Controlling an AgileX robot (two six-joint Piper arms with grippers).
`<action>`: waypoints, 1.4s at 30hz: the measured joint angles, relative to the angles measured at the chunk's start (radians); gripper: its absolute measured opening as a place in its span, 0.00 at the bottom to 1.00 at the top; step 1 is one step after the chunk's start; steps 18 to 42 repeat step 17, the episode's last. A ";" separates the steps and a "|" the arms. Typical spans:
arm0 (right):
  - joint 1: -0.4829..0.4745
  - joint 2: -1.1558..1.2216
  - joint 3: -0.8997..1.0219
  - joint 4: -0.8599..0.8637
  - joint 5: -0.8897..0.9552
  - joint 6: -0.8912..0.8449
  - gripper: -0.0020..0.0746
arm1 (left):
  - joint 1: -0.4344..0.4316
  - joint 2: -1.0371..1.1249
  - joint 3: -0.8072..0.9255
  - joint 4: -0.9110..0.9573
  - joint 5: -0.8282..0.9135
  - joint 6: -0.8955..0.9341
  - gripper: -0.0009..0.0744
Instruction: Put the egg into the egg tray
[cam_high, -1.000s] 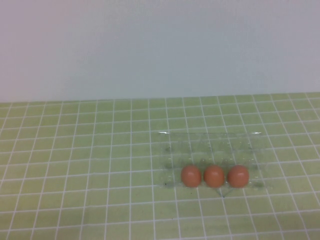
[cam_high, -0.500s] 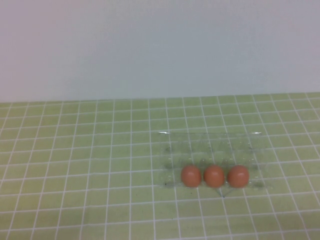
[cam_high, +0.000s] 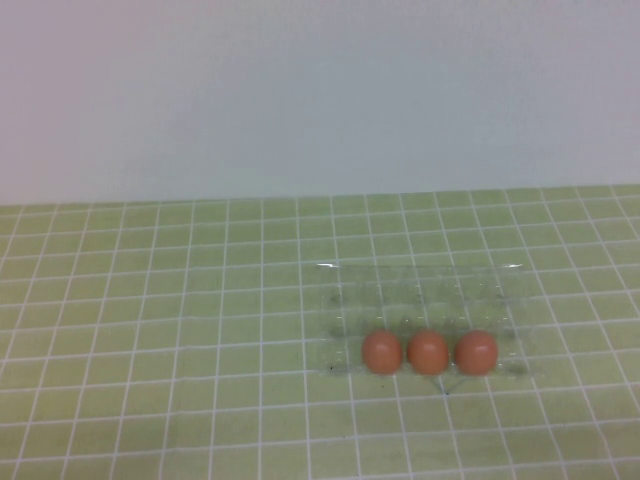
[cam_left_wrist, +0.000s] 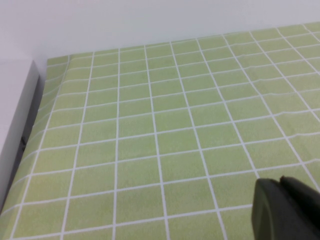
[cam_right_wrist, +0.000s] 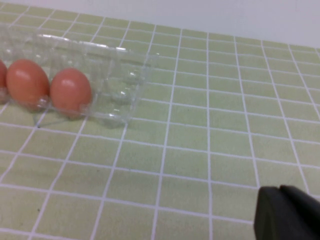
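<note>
Three alike reddish-brown eggs sit side by side in the near row of the clear plastic egg tray (cam_high: 420, 272): the left egg (cam_high: 382, 352), the middle egg (cam_high: 428, 352) and the right egg (cam_high: 476, 352). The right wrist view shows the tray (cam_right_wrist: 127, 70) with two eggs (cam_right_wrist: 70, 91) fully in view and a third cut off at the picture's edge. My right gripper (cam_right_wrist: 280, 189) is shut and empty, over the cloth well apart from the tray. My left gripper (cam_left_wrist: 281, 181) is shut and empty over bare cloth. Neither gripper shows in the high view.
A green cloth with a white grid (cam_high: 180, 330) covers the table. A white wall (cam_high: 320, 90) stands behind it. In the left wrist view a white panel (cam_left_wrist: 15, 115) runs along the cloth's edge.
</note>
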 joint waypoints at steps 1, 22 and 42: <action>0.000 0.000 0.000 0.000 0.000 0.008 0.02 | 0.000 0.000 0.000 0.000 0.000 0.000 0.01; 0.000 0.000 0.000 0.000 0.000 0.067 0.02 | 0.000 0.000 0.000 0.000 0.000 0.000 0.01; 0.000 0.000 0.000 0.000 0.000 0.067 0.02 | 0.000 0.000 0.000 0.000 0.000 0.000 0.01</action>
